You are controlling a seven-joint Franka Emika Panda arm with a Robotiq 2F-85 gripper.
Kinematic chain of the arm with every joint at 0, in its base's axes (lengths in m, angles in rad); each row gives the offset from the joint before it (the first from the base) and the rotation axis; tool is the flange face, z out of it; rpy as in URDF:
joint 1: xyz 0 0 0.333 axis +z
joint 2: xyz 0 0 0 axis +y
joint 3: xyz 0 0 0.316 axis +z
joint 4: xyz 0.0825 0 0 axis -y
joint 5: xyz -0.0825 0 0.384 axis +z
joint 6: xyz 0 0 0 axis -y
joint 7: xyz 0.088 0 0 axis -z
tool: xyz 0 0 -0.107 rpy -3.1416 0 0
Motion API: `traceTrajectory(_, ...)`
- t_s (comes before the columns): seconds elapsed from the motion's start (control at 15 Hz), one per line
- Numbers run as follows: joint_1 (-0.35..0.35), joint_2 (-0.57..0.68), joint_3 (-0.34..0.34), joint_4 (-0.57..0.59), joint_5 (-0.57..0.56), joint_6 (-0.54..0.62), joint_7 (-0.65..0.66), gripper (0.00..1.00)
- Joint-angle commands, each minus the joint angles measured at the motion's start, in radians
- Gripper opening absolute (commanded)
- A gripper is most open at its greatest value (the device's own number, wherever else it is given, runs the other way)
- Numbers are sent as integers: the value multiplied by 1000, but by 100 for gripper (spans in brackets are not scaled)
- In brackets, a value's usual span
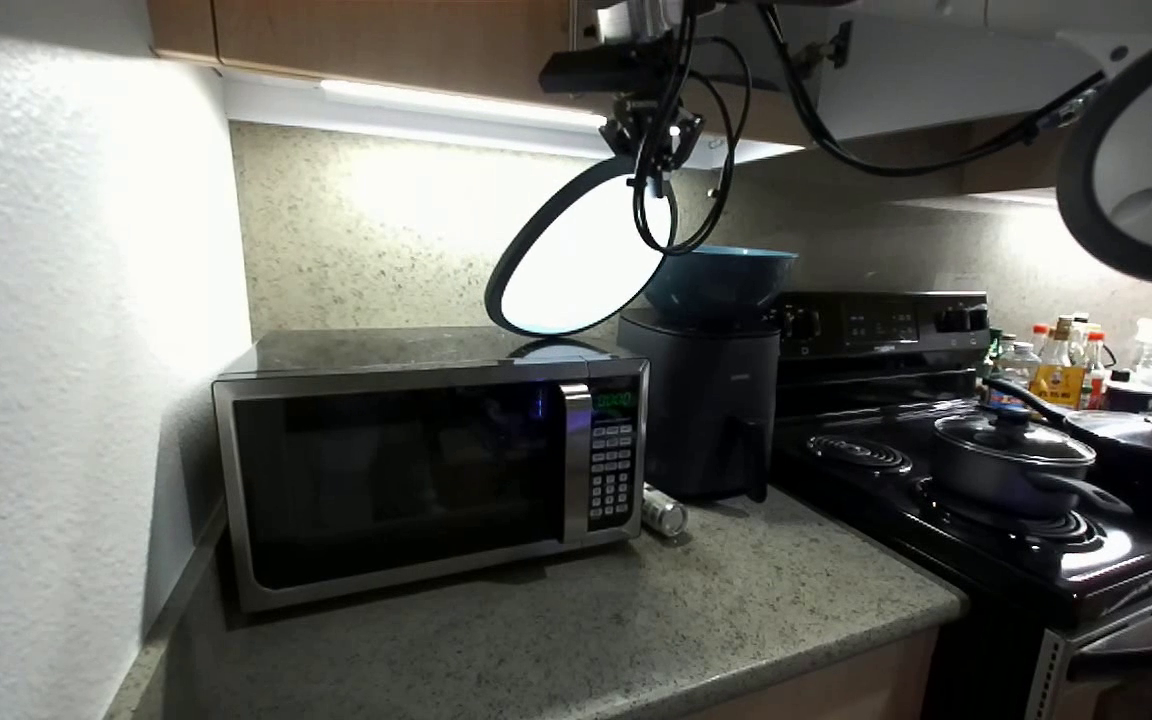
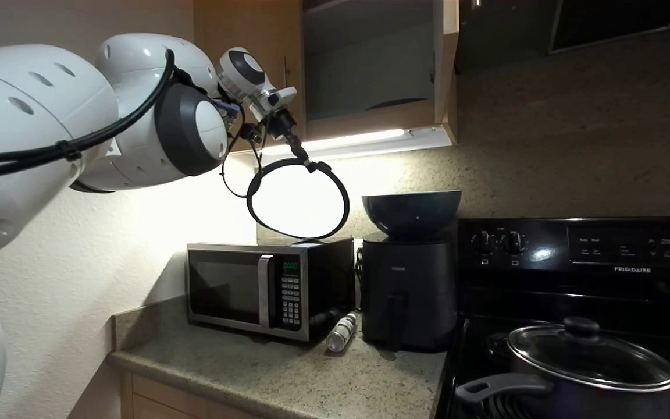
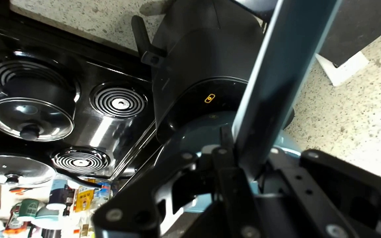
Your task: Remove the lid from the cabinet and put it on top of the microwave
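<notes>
Our black two-fingered gripper (image 2: 310, 165): clamped on round dark-rimmed lid (image 2: 297, 201) by its edge | we see lid tilted, 1 o'clock from boxy silver-grey microwave (image 2: 224, 285), both exterior views | touching: we cannot tell

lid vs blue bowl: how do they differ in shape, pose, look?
Shape: the lid is flat; the blue bowl is deep.
Pose: the lid is held tilted by the gripper; the bowl sits rim-up on the air fryer.
Look: the lid shows a bright centre inside a dark rim; the bowl is dark blue outside.
Shared: both are round.
</notes>
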Motion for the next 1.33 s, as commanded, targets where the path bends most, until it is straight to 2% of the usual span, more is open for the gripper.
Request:
traceTrajectory(0.0, 1, 6, -19, 0, 24, 3, 9, 7)
traceTrajectory(0.27, 0, 81, -19, -1, 31, 36, 62, 7)
traceTrajectory(0.67, 57, 185, -15, -1, 25, 96, 8, 7)
traceTrajectory(0.87, 82, 206, -14, -1, 30, 119, -13, 7)
traceTrajectory(1.0, 84, 202, -31, -1, 20, 111, 23, 10)
traceTrajectory(1.13, 85, 192, -38, 1, 19, 90, 26, 5)
traceTrajectory(1.2, 85, 186, -55, 4, 7, 74, 28, 35)
traceTrajectory(1.27, 84, 176, -67, 6, 2, 61, 31, 35)
